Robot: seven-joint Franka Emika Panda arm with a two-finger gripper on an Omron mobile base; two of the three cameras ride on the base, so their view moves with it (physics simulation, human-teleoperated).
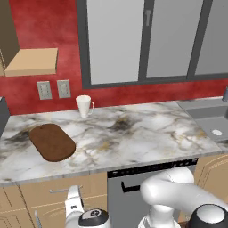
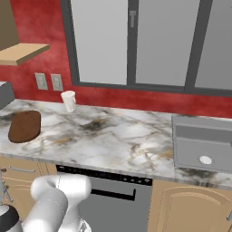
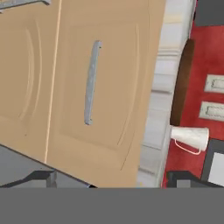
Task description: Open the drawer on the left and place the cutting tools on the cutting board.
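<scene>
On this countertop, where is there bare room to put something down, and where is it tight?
The widest bare stretch of the marble counter runs between the cutting board and the sink. The board's top is bare too. It is tighter at the left end, where the white mug stands behind the board near the wall.

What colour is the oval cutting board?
Dark brown wooden oval cutting board; clearest in the left base view.

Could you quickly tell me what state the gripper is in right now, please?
Gripper: open and holding nothing, its tips spread wide and facing the closed drawer and its bar handle.
</scene>
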